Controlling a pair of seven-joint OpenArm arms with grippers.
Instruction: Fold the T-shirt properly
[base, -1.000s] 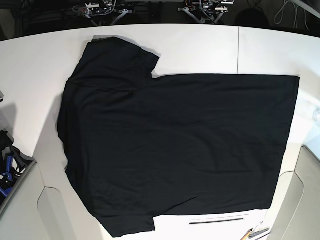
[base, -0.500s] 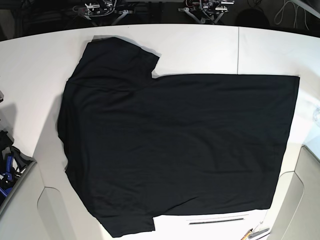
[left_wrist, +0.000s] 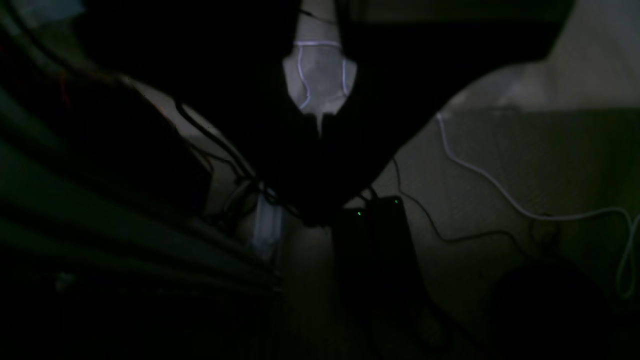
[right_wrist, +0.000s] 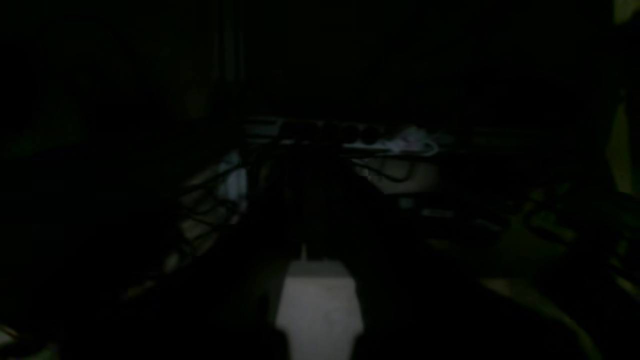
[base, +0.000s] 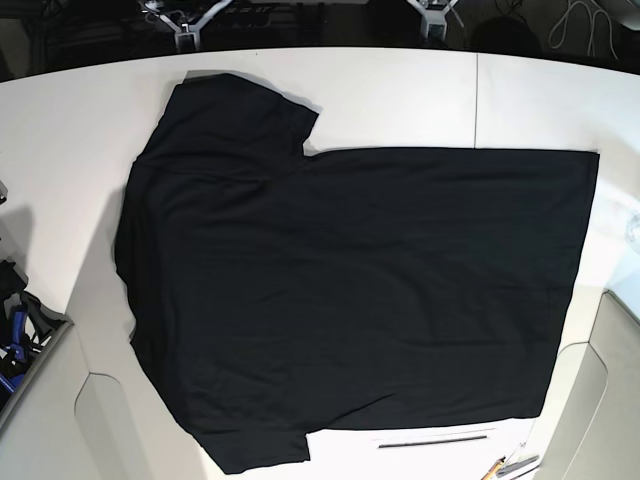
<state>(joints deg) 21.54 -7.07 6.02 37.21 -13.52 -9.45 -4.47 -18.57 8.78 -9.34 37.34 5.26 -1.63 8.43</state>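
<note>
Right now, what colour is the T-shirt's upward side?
Plain black, no print visible; the T-shirt shows best in the base view.

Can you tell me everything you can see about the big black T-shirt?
The T-shirt is plain black, soft-looking cloth with short sleeves. It lies spread flat and unfolded on the white table, turned sideways: one sleeve points to the far edge, the other to the near edge, and the straight hem is on the picture's right. Only faint wrinkles show. No print is visible on the side facing up. Nothing rests on it, and no end effector touches it.
</note>
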